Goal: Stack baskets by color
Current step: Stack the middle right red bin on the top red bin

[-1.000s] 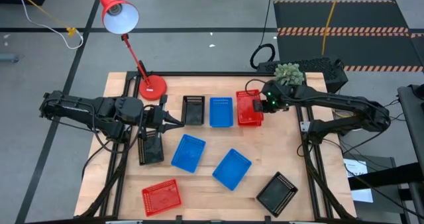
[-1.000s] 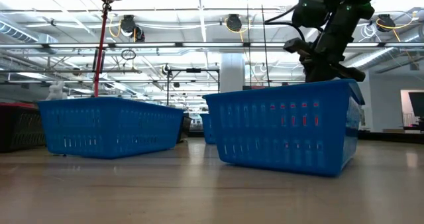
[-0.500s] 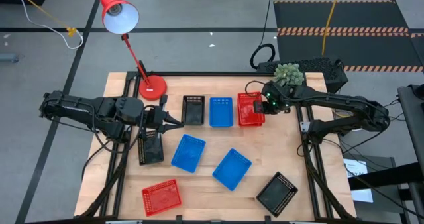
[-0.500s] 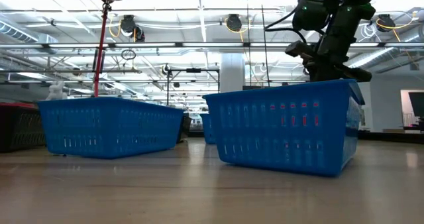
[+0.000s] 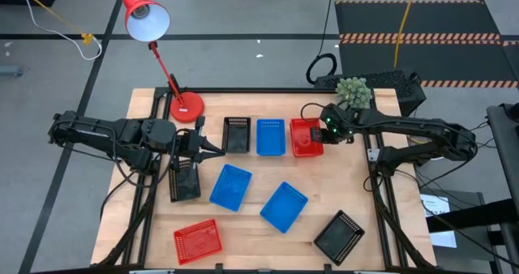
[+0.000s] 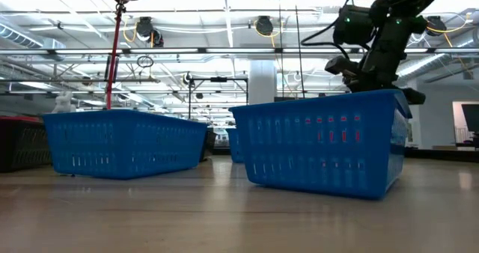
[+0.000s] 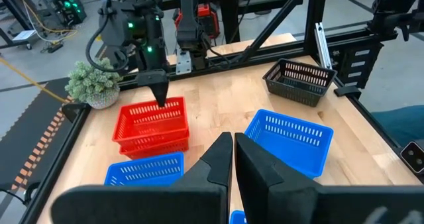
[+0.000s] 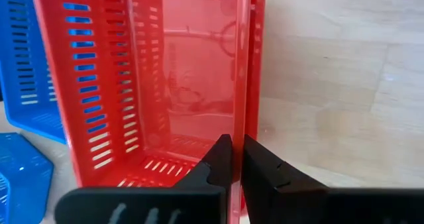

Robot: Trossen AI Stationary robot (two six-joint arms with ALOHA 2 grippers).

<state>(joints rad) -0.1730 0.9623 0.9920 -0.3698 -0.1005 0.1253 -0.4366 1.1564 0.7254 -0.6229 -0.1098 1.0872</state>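
Two red baskets [image 5: 306, 136] sit nested at the far right, beside a blue basket [image 5: 271, 136] and a black one [image 5: 236, 134]. My right gripper [image 5: 326, 133] is shut on the upper red basket [image 7: 150, 116]. More baskets lie loose on the table: black [image 5: 185, 179], blue [image 5: 230, 186], blue [image 5: 284, 206], red [image 5: 197, 241] and black [image 5: 339, 236]. My left gripper [image 5: 216, 150] hangs shut and holding nothing above the table's left part. My right gripper pinches the upper red basket's thin right-hand long wall [image 8: 246, 128] at its rim, one finger inside [image 8: 222, 154] and one outside. The fingers come from above, slanting down. The basket sits about level in the red basket beneath it [image 7: 154, 143].
A red desk lamp stands with its round base [image 5: 186, 106] at the far left. A small potted plant [image 5: 353, 89] stands behind my right arm. Bare wood [image 5: 340, 181] lies at the right between the red stack and the near black basket.
My right gripper has sunk a little and shifted toward the table's near edge, staying shut on the red basket. That basket sat offset toward the far edge over the lower red one. It has come down and now lines up with it.
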